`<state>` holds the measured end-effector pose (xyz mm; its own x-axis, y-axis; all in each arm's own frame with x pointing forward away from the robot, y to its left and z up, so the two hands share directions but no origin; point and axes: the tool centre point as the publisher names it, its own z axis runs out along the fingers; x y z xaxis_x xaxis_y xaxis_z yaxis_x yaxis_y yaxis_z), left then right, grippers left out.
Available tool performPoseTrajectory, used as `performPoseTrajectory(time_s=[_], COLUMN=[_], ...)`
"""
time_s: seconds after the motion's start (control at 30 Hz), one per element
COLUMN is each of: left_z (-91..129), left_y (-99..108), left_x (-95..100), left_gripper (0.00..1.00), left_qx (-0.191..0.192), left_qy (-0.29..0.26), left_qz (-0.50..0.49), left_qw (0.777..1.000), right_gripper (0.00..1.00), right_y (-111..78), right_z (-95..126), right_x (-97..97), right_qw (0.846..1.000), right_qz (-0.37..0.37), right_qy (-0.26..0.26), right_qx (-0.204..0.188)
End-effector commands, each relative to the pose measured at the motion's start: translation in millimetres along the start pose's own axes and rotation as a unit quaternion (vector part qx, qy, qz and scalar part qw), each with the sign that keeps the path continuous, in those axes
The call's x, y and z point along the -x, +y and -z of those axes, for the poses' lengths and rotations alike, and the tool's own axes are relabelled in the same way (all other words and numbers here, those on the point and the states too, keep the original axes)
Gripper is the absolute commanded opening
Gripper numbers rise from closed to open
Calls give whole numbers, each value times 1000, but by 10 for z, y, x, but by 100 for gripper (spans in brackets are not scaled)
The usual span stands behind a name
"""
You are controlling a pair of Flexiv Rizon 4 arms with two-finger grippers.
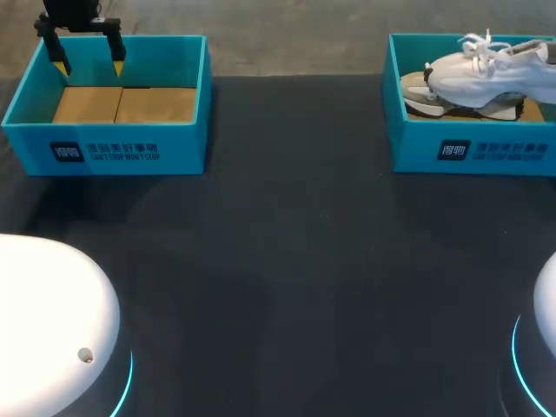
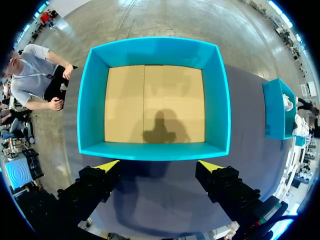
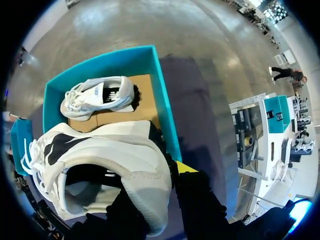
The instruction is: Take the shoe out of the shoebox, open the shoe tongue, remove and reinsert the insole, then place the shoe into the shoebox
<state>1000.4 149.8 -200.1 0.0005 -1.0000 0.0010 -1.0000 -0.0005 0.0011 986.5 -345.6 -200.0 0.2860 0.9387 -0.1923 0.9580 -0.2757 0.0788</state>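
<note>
Blue cardboard makes the left box (image 1: 104,152), and there is nothing in it but its brown floor. The left end effector (image 1: 88,63) hangs over the far wall of that box. Its two yellow tips are wide apart and hold nothing. Between the boxes lies the dark tabletop (image 1: 287,261).

The work is over at the right box (image 1: 469,152). The white shoe (image 1: 482,74) is up above the box floor, with loose laces on top. In the right wrist view, the right end effector (image 3: 167,182) looks clamped on the back rim of the shoe. One yellow tip sits outside the heel. The other finger is hidden by the shoe, so I am guessing a bit. A second shoe (image 3: 97,97) lies on its side in the box below.

I think the step now is taking the shoe out. To do it well, the arm should lift straight up until the sole is over the blue wall. Then the toe will not catch the rim or bump the second shoe. The grip is only on the soft heel edge, so the shoe may swing. Slow is best. After that, the shoe should go down flat on the tabletop near the middle, where the left arm can reach the tongue.
</note>
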Motion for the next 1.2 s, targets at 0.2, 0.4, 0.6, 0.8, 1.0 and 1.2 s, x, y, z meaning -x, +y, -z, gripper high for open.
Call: performPoseTrajectory(time_s=[0.2,0.4,0.6,0.8,1.0,1.2], left_z=[1,1,1,1,1,1], left_y=[1,1,1,1,1,1], left_x=[1,1,1,1,1,1], left_gripper=[100,100,100,100,100,100], left_qx=[0,0,0,0,0,0], left_qy=[0,0,0,0,0,0], left_qz=[0,0,0,0,0,0], left_qw=[1000,1000,1000,1000,1000,1000], right_gripper=[0,0,0,0,0,0], right_y=[-294,-542,-880,-1229,-1578,-1885], right_z=[444,650,809,919,989,1027], right_x=[95,78,-46,-188,-321,-498], right_qw=[1000,1000,1000,1000,1000,1000], right_qz=[-7,-11,-7,-12,-18,-22], right_qy=[-12,-8,-14,-17,-13,-10], right_qx=[5,12,13,16,13,10])
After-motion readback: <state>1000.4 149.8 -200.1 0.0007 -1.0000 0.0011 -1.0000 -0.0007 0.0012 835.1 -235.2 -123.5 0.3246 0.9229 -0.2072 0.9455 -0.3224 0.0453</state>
